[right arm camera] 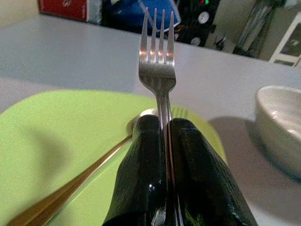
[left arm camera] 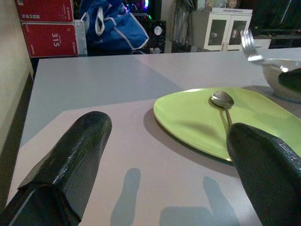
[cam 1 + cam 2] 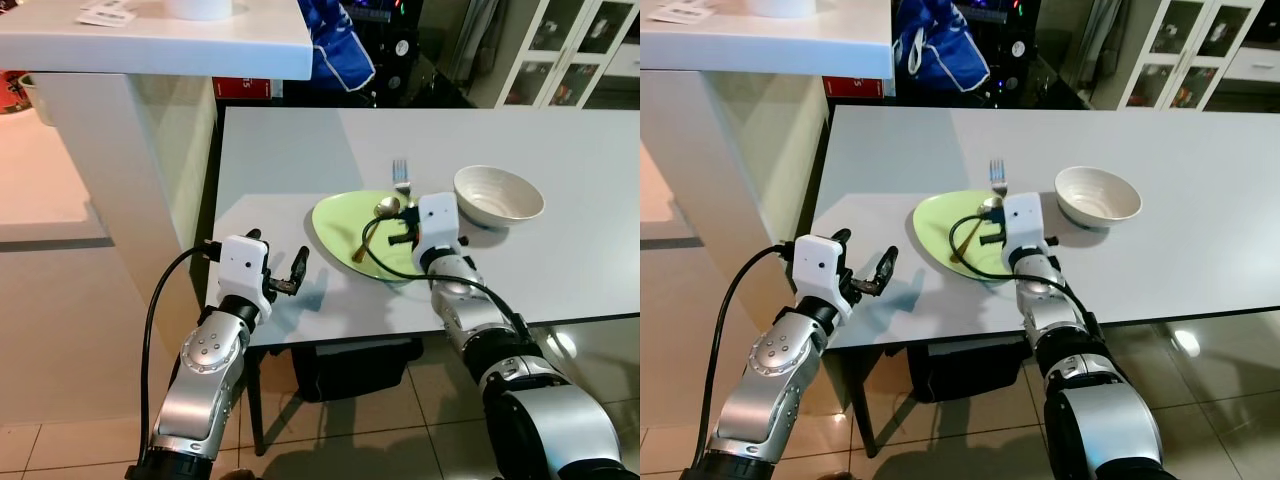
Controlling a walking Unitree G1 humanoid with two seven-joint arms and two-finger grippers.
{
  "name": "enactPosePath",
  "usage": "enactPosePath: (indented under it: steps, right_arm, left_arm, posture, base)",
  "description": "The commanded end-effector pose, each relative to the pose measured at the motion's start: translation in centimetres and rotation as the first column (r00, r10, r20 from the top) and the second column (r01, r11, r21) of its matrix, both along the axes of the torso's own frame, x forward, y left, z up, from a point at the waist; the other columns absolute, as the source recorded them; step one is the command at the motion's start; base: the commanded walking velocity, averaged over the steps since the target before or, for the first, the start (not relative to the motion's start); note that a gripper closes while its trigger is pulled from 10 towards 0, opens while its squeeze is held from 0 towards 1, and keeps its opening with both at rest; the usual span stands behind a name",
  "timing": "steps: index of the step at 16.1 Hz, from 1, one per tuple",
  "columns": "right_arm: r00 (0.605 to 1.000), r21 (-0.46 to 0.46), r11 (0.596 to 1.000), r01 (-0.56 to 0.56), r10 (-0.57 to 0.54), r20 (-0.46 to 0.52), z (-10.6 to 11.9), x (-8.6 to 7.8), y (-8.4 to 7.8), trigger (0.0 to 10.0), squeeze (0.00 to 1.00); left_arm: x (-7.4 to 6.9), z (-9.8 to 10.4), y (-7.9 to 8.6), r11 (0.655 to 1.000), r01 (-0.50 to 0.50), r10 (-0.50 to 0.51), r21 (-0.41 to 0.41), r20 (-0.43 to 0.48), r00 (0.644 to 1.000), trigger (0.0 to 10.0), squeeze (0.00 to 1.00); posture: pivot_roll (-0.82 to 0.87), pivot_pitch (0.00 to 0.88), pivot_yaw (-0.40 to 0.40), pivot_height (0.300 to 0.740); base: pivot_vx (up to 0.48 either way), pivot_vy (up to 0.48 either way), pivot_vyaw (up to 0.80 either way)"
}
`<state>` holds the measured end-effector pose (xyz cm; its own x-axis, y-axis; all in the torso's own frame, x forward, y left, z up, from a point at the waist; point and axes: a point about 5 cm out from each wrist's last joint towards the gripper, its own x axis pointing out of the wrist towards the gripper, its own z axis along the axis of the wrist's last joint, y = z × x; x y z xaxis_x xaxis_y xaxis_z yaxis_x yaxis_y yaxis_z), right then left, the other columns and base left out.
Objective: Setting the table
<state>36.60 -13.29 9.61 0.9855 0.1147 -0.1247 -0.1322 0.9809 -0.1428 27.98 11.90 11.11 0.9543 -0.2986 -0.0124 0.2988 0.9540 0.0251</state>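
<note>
Right wrist view: your right end effector (image 1: 165, 141) pinches the fork (image 1: 157, 61) over the plate (image 1: 56, 141), ready for placing; the left end effector (image 3: 283, 272) gapes wide near the counter (image 3: 560, 140) edge.

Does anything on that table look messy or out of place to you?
Nothing is spilled or broken. The spoon lies slantwise on the green plate rather than beside it. The right gripper holds the fork above the plate; the white bowl stands upright beside it.

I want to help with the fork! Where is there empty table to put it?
Bare table lies left of the green plate, and right of the white bowl. Between plate and bowl is crowded: the right gripper holds the fork there.
</note>
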Motion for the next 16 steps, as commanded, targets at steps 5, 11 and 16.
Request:
enactPosePath:
  steps: [5,11,16]
  right_arm:
    - [0.999,0.007,1.0,-0.017,0.018,-0.028,0.1,0.2,0.4,10.0,0.0]
    - [0.993,-0.017,0.997,-0.082,0.08,-0.084,-0.8,-0.1,1.4,10.0,0.0]
    - [0.993,-0.009,0.996,-0.086,0.085,-0.084,-0.7,-0.1,1.6,10.0,0.0]
  left_arm:
    - [0.1,0.6,-0.1,1.0,-0.007,0.007,0.002,0.013,1.0,10.0,0.0]
    - [0.0,0.5,-0.3,1.0,-0.005,0.005,-0.005,0.011,1.0,10.0,0.0]
    - [0.0,0.5,-0.2,1.0,-0.011,0.011,0.003,0.012,1.0,10.0,0.0]
  posture:
    - [0.13,0.0,-0.051,0.74]
    - [0.13,0.0,-0.05,0.74]
    - [0.14,0.0,-0.053,0.74]
  base:
    - [0.0,0.0,0.0]
    - [0.0,0.0,0.0]
    - [0.0,0.0,0.0]
